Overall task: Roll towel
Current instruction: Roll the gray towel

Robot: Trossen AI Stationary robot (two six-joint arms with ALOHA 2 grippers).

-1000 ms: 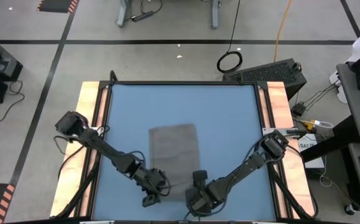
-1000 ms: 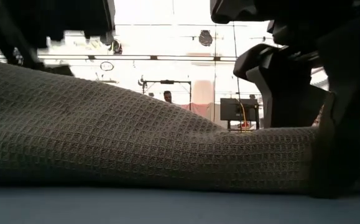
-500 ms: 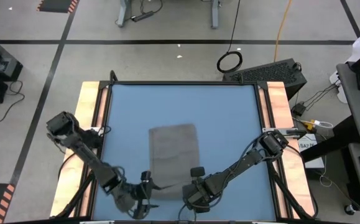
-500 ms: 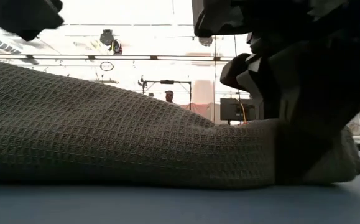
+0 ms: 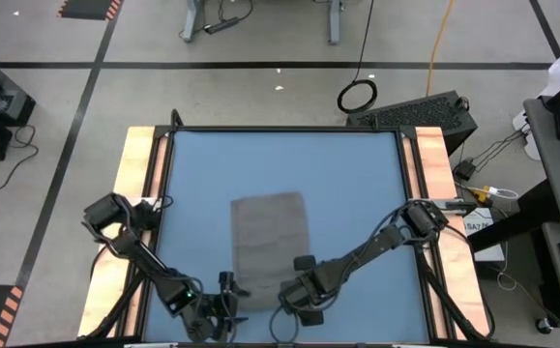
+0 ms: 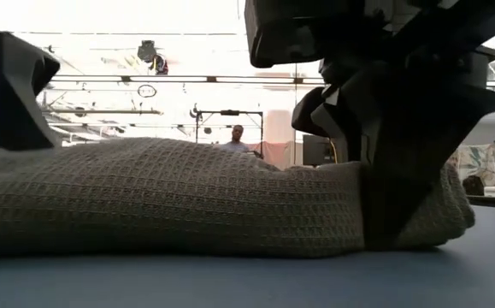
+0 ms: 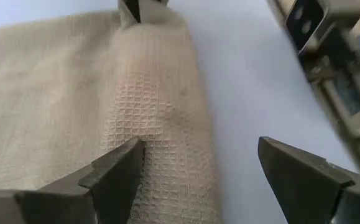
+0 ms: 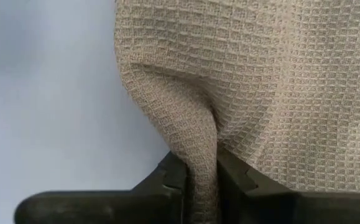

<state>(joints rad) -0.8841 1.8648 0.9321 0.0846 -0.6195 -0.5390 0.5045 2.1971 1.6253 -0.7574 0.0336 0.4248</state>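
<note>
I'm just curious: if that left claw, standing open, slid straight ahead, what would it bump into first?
Most likely the towel: the open left gripper points at its folded edge, one finger already over the fabric. How close it is remains unclear.

Right hand (image 8: 201,168) has pinched the towel (image 8: 260,74) edge.

a robotics lab or workshop: the blue table (image 5: 284,164) with wooden side rails stands on a grey floor marked with black tape lines (image 5: 260,66). cables (image 5: 357,94) lie coiled at 12 o'clock, a black computer case (image 5: 420,113) at 1 o'clock. across the table, ceiling rigging and a person (image 6: 237,135) standing far off.
</note>
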